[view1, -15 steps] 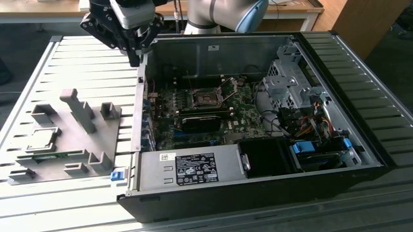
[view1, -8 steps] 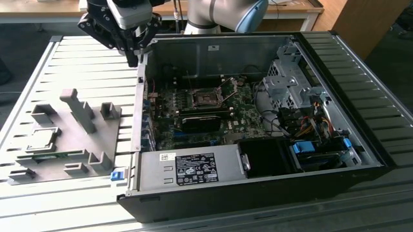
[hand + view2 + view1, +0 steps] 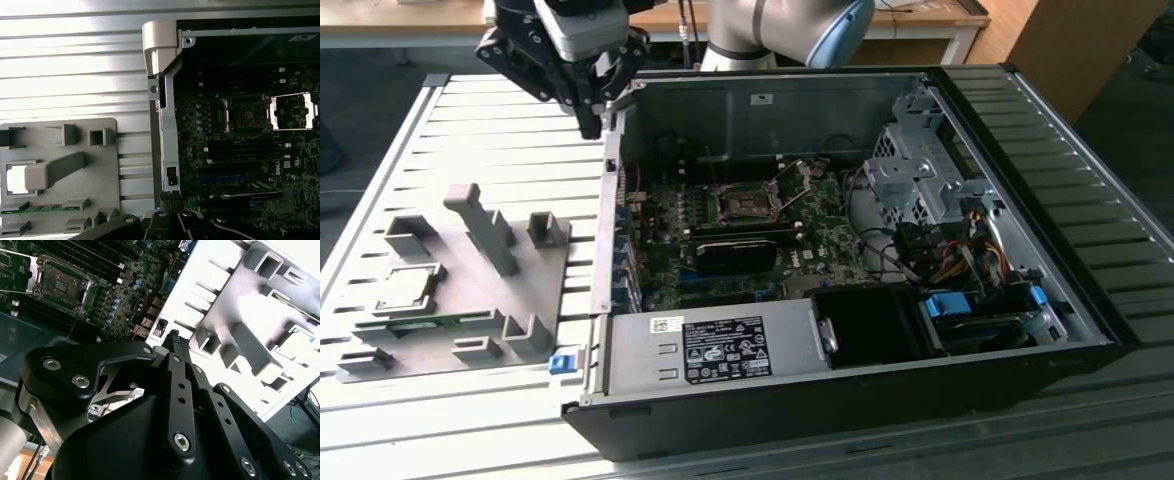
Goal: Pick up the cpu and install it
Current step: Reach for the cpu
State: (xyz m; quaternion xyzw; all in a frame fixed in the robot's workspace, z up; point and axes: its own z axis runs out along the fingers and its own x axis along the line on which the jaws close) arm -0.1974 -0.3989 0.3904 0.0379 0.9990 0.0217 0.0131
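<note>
The gripper [image 3: 592, 122] hangs over the wall edge of the open computer case [image 3: 854, 420], jaws seemingly pressed together, empty. The cpu [image 3: 408, 286] lies in a tray [image 3: 467, 305] pocket on the slatted table [image 3: 494, 130], well apart, with the tray's upright post [image 3: 483, 228] between them.

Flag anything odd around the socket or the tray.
Nothing looks damaged or spilled. The socket is empty with its load plate flipped open; the cpu sits in its tray recess.
</note>
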